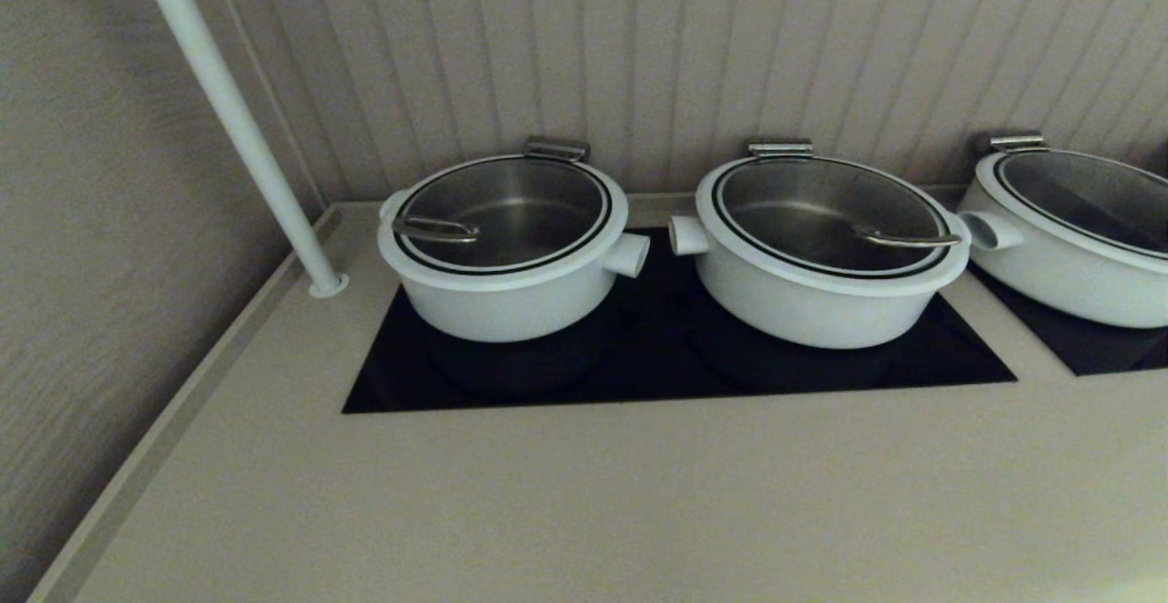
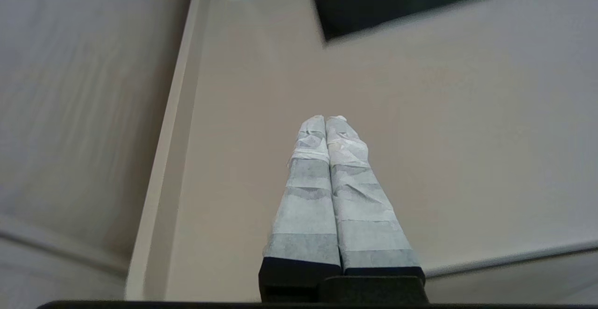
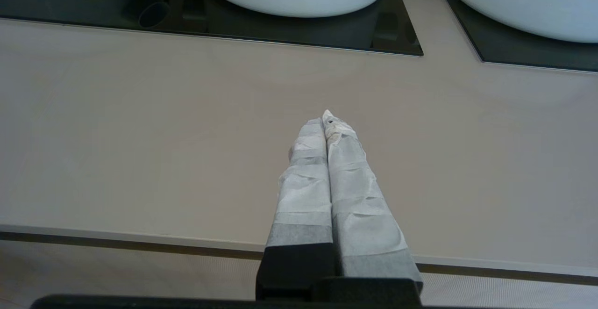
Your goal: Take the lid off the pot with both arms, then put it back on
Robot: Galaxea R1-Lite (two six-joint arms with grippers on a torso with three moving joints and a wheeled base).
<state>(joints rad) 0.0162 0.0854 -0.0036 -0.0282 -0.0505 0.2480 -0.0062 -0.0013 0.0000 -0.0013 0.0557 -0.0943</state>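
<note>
The pot (image 1: 502, 306) is the leftmost of three white pots and stands on the black hob (image 1: 657, 357). The lid (image 1: 511, 211) sits shut on it: clear glass, a white rim, a black ring, and a steel wire handle (image 1: 436, 230) near its left side. A steel bracket (image 1: 557, 149) sits at the pot's back rim. Neither gripper shows in the head view. My left gripper (image 2: 325, 118) is shut and empty over the beige counter near its left edge. My right gripper (image 3: 323, 116) is shut and empty over the counter's front part, short of the hob.
Two twin white pots with lids stand to the right, the middle one (image 1: 821, 302) and the right one (image 1: 1068, 284). A white pole (image 1: 233, 115) rises from the counter's back left corner. A wall runs behind and to the left. The beige counter (image 1: 584, 503) stretches in front of the hob.
</note>
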